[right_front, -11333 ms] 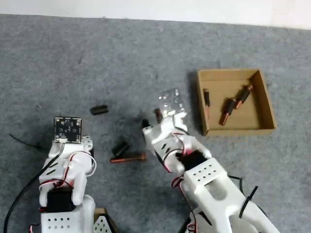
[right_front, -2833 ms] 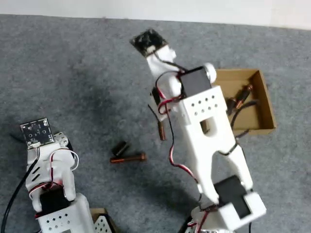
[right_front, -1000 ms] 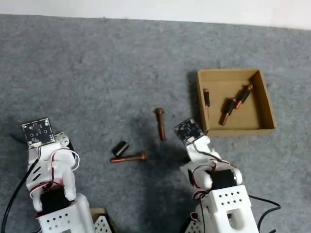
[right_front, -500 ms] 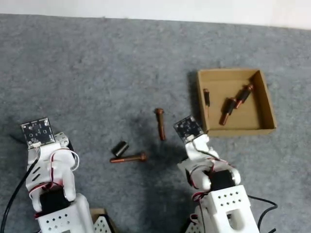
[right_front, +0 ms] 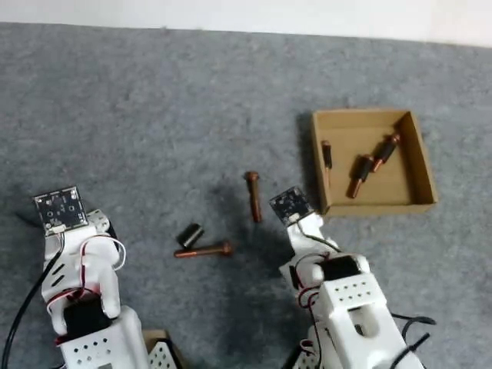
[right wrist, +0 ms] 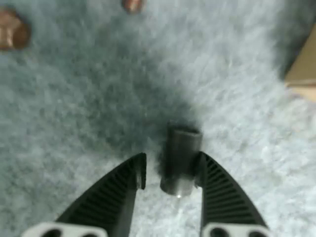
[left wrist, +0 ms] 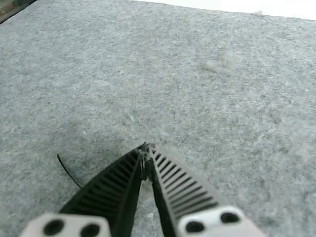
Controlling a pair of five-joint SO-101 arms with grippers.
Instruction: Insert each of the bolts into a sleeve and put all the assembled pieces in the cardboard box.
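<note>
Your right gripper [right wrist: 171,159] has edged toward 9 o'clock since half a second ago, now spread either side of a sleeve [right wrist: 180,165], bolt [right_front: 253,197] at its 10 o'clock, box [right_front: 377,206] at 2 o'clock, left gripper [left wrist: 146,148] pressed together.

It seems a robotics test bench: a grey felt mat [right_front: 123,100] covers the table, and the left arm [right_front: 81,284] and right arm [right_front: 346,307] show bare wires.
</note>
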